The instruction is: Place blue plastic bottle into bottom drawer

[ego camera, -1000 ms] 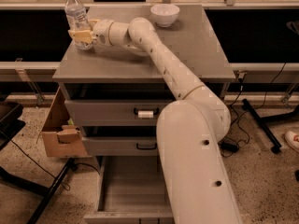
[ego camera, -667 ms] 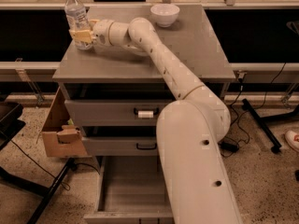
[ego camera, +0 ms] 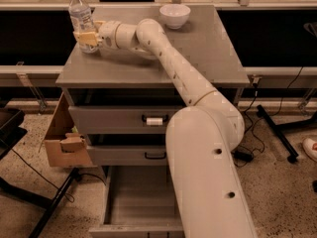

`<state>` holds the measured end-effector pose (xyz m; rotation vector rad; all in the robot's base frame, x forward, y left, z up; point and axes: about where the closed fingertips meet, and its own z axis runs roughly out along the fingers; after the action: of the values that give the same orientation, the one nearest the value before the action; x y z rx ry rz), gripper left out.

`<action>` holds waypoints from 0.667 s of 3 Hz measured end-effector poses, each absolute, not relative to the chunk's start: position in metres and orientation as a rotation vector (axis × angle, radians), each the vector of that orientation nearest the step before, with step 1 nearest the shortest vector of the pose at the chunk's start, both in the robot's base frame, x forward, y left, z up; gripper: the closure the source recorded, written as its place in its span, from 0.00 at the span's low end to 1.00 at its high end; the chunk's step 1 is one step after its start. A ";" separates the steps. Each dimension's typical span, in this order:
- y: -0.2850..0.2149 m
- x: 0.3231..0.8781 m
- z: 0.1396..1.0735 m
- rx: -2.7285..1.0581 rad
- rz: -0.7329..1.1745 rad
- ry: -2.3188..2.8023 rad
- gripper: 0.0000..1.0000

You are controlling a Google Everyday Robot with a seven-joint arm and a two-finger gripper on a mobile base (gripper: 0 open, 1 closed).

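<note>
The blue plastic bottle (ego camera: pixel 79 11), clear with a white cap and a pale label, stands upright at the back left corner of the grey cabinet top (ego camera: pixel 148 66). My gripper (ego camera: pixel 87 36) reaches left across the top and is shut around the bottle's lower part, with its yellowish fingers (ego camera: pixel 90 39) on either side. The bottle's base shows just below the fingers. The bottom drawer (ego camera: pixel 141 202) is pulled open below, plain grey inside, and nothing shows in it. My arm covers its right part.
A white bowl (ego camera: pixel 174 15) stands at the back of the cabinet top. The top drawer with the white-tagged handle (ego camera: pixel 154 120) and the middle drawer (ego camera: pixel 155 155) are slightly open. A cardboard box (ego camera: pixel 64 138) hangs at the cabinet's left side. Cables lie on the floor at the right.
</note>
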<state>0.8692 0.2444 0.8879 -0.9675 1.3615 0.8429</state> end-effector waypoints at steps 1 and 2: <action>0.242 0.861 0.889 -0.965 0.832 1.372 1.00; 0.199 0.839 0.944 -0.885 0.741 1.366 1.00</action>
<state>0.8389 0.1987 0.9436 -0.8848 1.3657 0.7406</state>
